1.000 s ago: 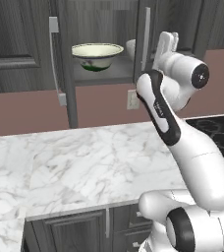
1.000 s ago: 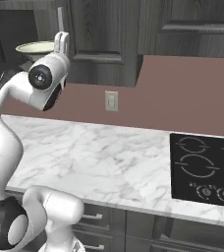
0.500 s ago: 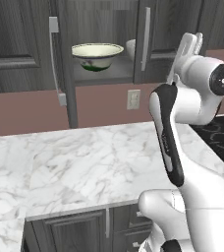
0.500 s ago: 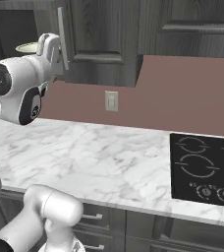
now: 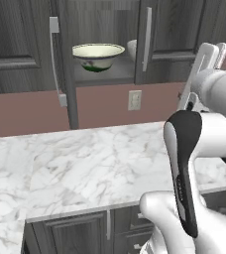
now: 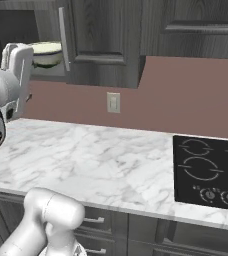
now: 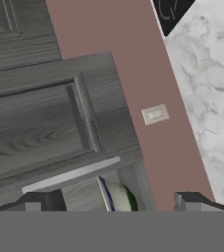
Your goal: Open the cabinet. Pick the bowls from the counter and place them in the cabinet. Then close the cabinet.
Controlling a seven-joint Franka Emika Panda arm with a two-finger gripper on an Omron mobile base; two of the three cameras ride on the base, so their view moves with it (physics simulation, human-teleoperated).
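With only the left door swung open: the cabinet point(image 5: 102, 74) hangs above the counter point(image 5: 85, 163).
Bowls: cream bowl point(image 5: 98, 56) sits on the shelf's front edge, marbled bowl point(image 5: 132, 48) just behind.
Gripper point(image 7: 119, 202): jaws apart, empty, facing the door.

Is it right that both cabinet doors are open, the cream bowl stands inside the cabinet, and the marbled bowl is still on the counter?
Not quite. The marbled bowl is not on the counter; the left base view shows it on the cabinet shelf, partly hidden behind the right door, beside the cream bowl. And only the left door of the cabinet stands open.
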